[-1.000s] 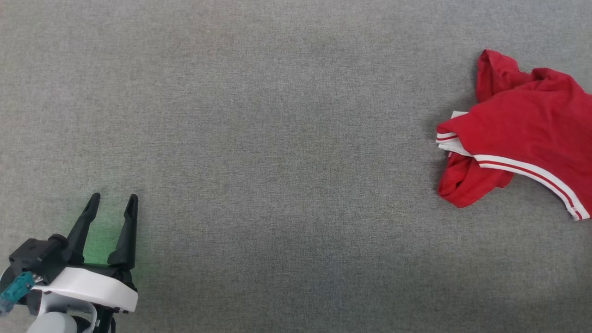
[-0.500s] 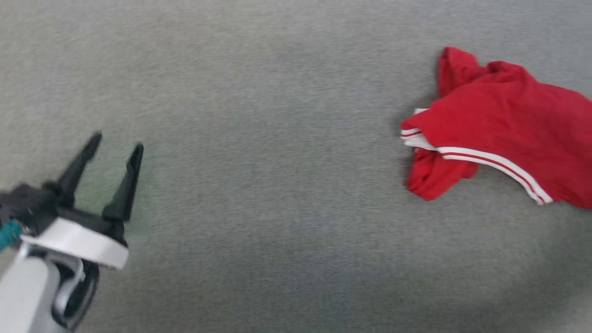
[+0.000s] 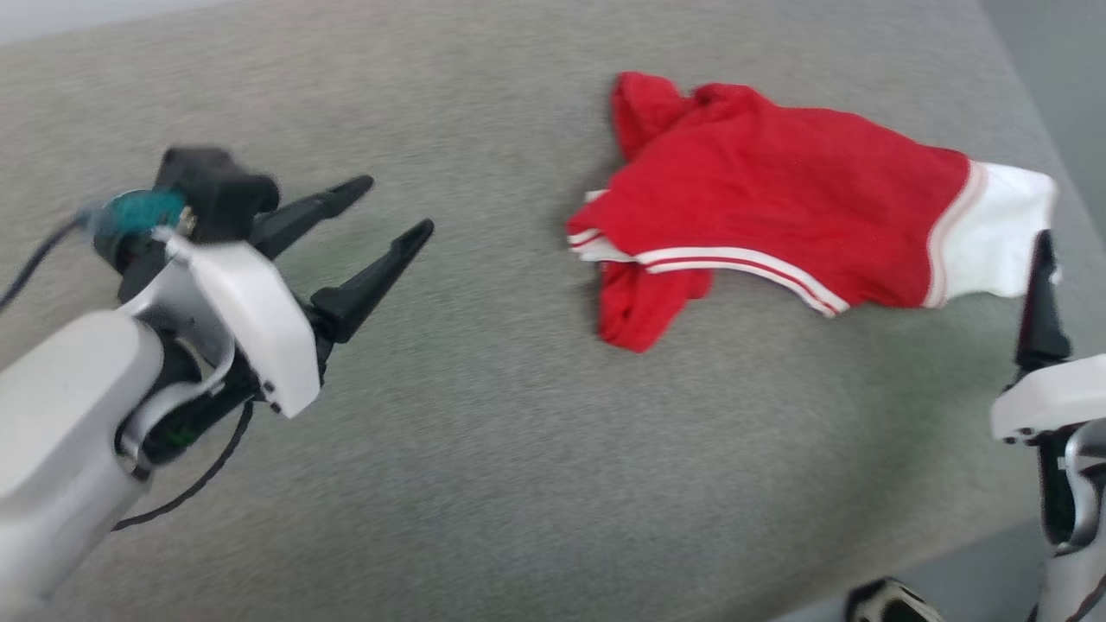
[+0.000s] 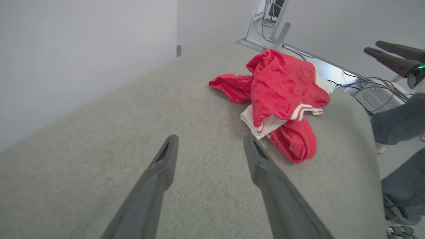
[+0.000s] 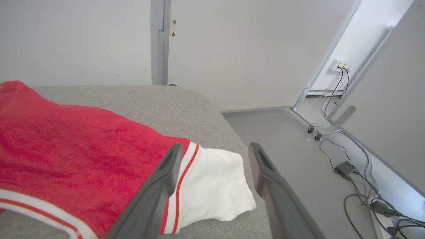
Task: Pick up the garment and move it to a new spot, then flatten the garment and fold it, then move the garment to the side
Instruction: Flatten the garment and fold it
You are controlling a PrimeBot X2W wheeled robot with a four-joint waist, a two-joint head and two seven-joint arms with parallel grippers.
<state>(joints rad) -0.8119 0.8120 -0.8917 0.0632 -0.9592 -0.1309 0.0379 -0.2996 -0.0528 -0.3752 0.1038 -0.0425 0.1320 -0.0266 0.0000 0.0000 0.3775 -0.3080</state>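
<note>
**Q:** Where is the garment (image 3: 778, 216)?
**A:** Upper right of the head view: crumpled red knit with a white sleeve, near the rounded edge of the grey woven surface (image 3: 518, 432).
**Q:** And the jaws?
**A:** The left gripper (image 3: 397, 204) and right gripper (image 5: 215, 147) are both spread. Bare cloth lies lower centre.

Lower left of your head view: left gripper (image 3: 397, 205) with two long black fingers (image 3: 363, 285), white shell (image 3: 259, 320), pale grey forearm (image 3: 60, 415), teal connector (image 3: 138, 212), thin black cable (image 3: 194, 482).
</note>
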